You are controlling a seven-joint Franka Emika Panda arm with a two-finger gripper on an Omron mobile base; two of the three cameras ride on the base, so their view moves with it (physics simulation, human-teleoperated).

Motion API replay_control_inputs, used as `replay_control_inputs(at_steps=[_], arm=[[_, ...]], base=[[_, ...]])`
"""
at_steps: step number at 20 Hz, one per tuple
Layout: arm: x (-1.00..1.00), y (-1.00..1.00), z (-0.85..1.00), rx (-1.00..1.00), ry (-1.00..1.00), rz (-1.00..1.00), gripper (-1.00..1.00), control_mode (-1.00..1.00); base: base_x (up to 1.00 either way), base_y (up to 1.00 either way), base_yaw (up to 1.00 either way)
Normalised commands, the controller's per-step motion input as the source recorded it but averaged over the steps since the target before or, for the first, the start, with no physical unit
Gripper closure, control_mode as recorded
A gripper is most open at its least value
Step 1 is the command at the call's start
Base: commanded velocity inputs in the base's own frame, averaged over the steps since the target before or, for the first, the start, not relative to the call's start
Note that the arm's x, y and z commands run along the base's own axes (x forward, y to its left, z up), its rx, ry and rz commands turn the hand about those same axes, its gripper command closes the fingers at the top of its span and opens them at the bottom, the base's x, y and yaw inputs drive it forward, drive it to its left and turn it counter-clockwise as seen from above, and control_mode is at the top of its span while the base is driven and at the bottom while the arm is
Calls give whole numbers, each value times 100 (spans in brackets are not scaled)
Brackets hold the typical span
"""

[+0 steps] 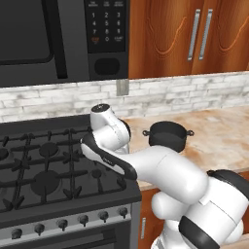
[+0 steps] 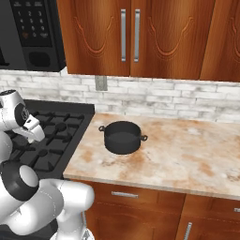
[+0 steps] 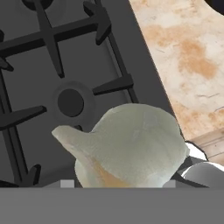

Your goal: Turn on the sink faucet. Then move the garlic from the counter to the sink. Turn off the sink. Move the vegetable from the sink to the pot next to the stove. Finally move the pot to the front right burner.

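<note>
Garlic (image 3: 131, 146) clamped between half-spread fingers above stove (image 3: 65, 65).

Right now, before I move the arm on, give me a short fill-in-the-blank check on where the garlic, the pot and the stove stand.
1. The gripper is carrying the ____, seen close up in the hand view.
2. The pot stands on the ____, not on a burner.
3. Below the garlic lies the black ____ with its grates.
4. In the right base view the pot holds ____.

Missing words: garlic; counter; stove; nothing
</note>
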Motion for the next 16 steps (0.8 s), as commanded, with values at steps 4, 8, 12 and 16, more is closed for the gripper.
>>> replay_control_inputs(at_steps=[4,8,12,16], arm=[[8,-27,0,0,0,0,100,-100],[1,-58,0,0,0,-3,100,-100],[0,-50,0,0,0,-6,100,-100],[0,-55,0,0,0,-6,100,-100]], base=[[0,0,0],[0,0,0],[0,0,0],[0,0,0]])
